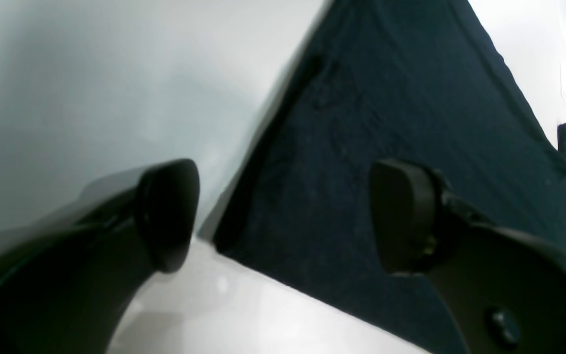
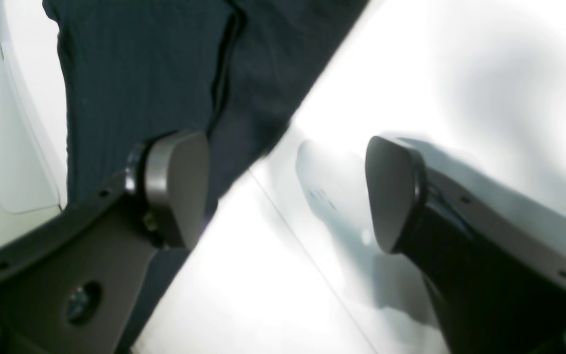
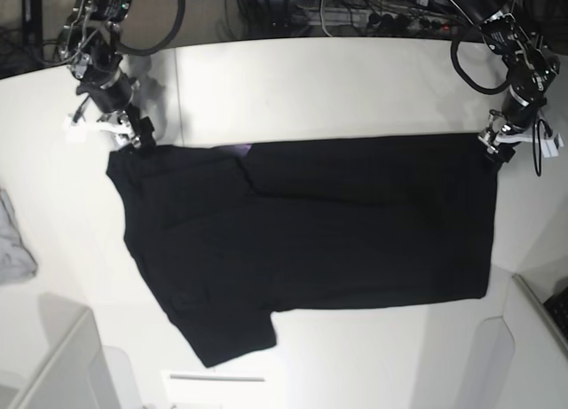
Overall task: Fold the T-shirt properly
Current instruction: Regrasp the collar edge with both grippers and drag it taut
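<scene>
The black T-shirt point(image 3: 337, 223) lies spread flat across the white table point(image 3: 337, 81), one sleeve pointing to the near left. A sliver of purple print point(image 3: 235, 149) peeks out at its far edge. My left gripper point(image 3: 493, 150) hovers at the shirt's far right corner. In the left wrist view this left gripper point(image 1: 283, 216) is open, straddling the corner of the T-shirt point(image 1: 410, 98). My right gripper point(image 3: 135, 141) is at the far left corner. Seen from the right wrist, the right gripper point(image 2: 283, 191) is open, one finger over the T-shirt point(image 2: 140, 73) and the other over bare table.
A small grey cloth point(image 3: 13, 240) lies at the table's left edge. White raised panels stand at the near left point(image 3: 62, 365) and near right point(image 3: 524, 338). Cables and equipment point(image 3: 355, 10) crowd the back behind the table.
</scene>
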{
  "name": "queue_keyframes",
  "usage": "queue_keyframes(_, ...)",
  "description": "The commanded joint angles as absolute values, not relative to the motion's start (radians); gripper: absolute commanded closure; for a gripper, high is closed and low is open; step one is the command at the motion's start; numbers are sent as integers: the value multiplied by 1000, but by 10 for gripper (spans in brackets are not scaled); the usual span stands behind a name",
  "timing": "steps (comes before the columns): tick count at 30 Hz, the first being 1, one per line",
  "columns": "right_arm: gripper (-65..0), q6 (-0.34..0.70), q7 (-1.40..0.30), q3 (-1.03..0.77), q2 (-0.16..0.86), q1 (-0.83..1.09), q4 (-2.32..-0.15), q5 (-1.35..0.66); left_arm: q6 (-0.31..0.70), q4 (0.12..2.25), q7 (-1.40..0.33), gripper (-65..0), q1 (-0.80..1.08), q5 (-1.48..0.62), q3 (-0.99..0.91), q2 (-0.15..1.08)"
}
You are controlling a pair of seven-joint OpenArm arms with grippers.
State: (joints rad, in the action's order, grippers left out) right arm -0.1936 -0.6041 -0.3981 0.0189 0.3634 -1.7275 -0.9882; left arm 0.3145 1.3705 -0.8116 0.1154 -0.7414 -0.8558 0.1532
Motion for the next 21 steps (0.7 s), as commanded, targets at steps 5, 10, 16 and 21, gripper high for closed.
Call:
queue_keyframes(5,-462,-182,-593,-447,25,298,-1643,-1000,308,1376,-835,-523,113,-736,-808,159)
queue_keyframes(10,-462,-182,-593,-456,31,248,-1572,-993,308,1349,-835,-523,96,-736,-808,159)
queue_keyframes(16,-461,-182,-595,-455,31,208,-1508,-992,308,1313,-835,-522,81,-736,-808,160)
queue_keyframes(21,-461,-182,-591,-452,54,194,-1468,-992,308,1313,-835,-482,76,-736,-808,160)
